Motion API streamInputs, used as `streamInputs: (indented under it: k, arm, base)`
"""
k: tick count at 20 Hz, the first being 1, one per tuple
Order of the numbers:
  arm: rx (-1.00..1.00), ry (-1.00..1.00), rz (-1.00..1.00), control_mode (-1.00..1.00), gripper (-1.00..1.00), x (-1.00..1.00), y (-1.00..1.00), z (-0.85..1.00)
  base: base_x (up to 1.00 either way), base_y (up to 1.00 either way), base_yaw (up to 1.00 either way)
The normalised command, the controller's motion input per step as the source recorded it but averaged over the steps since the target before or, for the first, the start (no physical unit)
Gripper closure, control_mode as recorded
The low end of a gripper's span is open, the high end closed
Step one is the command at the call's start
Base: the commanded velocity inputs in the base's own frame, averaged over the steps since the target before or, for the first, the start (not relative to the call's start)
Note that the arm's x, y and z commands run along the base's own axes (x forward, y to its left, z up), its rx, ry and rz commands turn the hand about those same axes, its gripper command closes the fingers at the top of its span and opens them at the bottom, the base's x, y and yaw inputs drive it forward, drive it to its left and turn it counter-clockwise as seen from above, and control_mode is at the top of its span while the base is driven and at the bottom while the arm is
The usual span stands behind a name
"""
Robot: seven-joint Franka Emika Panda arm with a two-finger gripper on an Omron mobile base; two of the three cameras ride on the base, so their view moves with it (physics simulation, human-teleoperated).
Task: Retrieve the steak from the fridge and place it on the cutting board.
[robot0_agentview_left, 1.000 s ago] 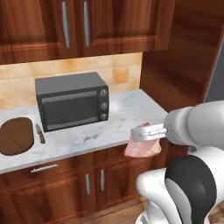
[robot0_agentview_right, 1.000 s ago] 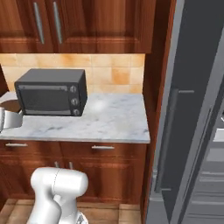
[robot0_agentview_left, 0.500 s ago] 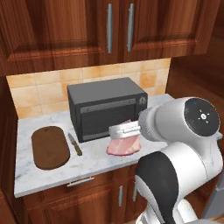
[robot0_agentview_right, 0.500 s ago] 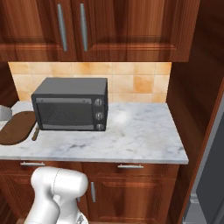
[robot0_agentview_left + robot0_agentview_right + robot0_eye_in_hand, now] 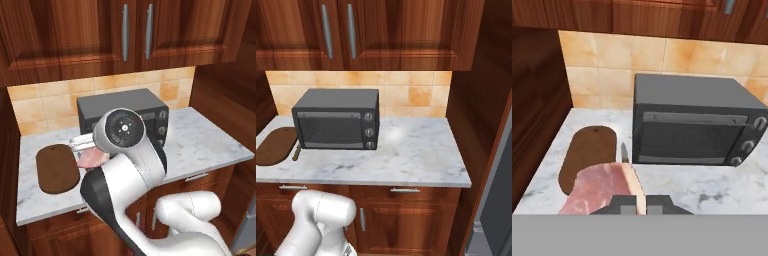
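**Steak carried over the counter, close to the cutting board**

Since half a second ago the base has driven further left, so both base views have slid: the toaster oven (image 5: 336, 119) now sits nearer mid-frame and the cutting board (image 5: 56, 168) shows in full at the left end of the marble counter (image 5: 421, 160). Against that shifted scene, the gripper (image 5: 82, 144) has come to hang over the counter's near left part, just right of the board.

Its two fingers are closed down on the steak (image 5: 604, 187), which hangs between them in the air, tilted, with its pale edge toward the tips. From the left base view the meat (image 5: 92, 157) lies just beside the board's right rim; whether it overlaps the rim is hard to tell from this angle.

Seen from the hand, the dark brown board (image 5: 587, 155) lies flat against the left wall side of the counter, and a small knife (image 5: 624, 152) rests between it and the black oven (image 5: 694, 125). A tan tiled backsplash (image 5: 416, 95) runs behind, with wooden cabinets (image 5: 371, 30) above. At the far right of the right base view, a grey edge of the fridge (image 5: 495, 200) shows.
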Motion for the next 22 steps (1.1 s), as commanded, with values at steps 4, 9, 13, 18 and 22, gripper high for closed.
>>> streamInputs:
  k: [4,9,13,18,22]
  arm:
    - [-0.01,0.12,-0.05,-1.00,1.00,0.99,0.85,-0.35]
    - [0.00,0.20,0.00,-1.00,1.00,0.82,0.38,-0.64]
    - [0.00,0.20,0.00,-1.00,1.00,0.68,0.34,-0.76]
    - [0.00,0.08,0.00,-1.00,1.00,0.73,0.50,-0.72]
    - [0.00,0.00,0.00,-1.00,1.00,0.82,0.65,-0.63]
  base:
    - [0.00,0.00,0.00]
    - [0.00,0.00,0.00]
    - [0.00,0.00,0.00]
    - [0.00,0.00,0.00]
    - [0.00,0.00,0.00]
